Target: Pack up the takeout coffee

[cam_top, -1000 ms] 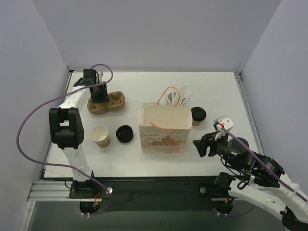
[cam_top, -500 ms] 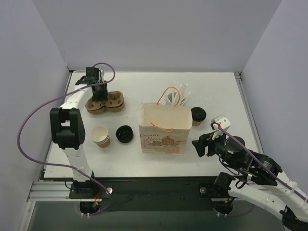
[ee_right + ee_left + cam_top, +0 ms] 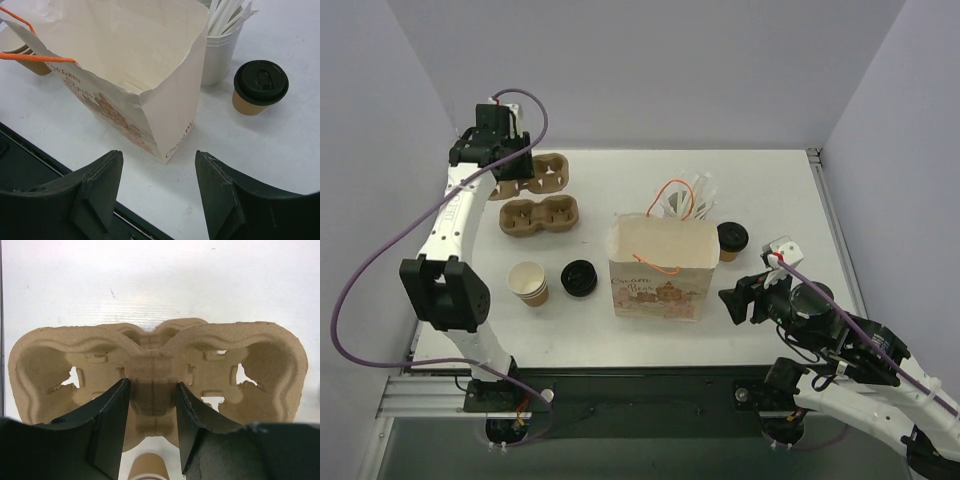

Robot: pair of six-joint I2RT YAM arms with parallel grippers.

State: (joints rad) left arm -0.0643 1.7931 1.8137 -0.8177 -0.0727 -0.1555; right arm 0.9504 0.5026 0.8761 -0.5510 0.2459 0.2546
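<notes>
The takeout coffee (image 3: 731,240), a small brown cup with a black lid, stands just right of the open paper bag (image 3: 660,265); the right wrist view shows the same cup (image 3: 260,86) beyond the bag (image 3: 125,65). My right gripper (image 3: 735,300) hangs open in front of the bag's right corner, its jaws (image 3: 159,170) wide apart with only table between them. My left gripper (image 3: 518,168) is raised at the far left, shut on the middle ridge of a brown pulp cup carrier (image 3: 152,375), which hangs clear of the table.
A second pulp carrier (image 3: 540,213) lies on the table below the lifted one. A lidless tan cup (image 3: 528,282) and a loose black lid (image 3: 579,277) sit left of the bag. A white cup of stirrers (image 3: 695,200) stands behind the bag.
My left gripper has risen and moved back-left, lifting the top carrier off the one that stays on the table. The right arm has barely shifted.
</notes>
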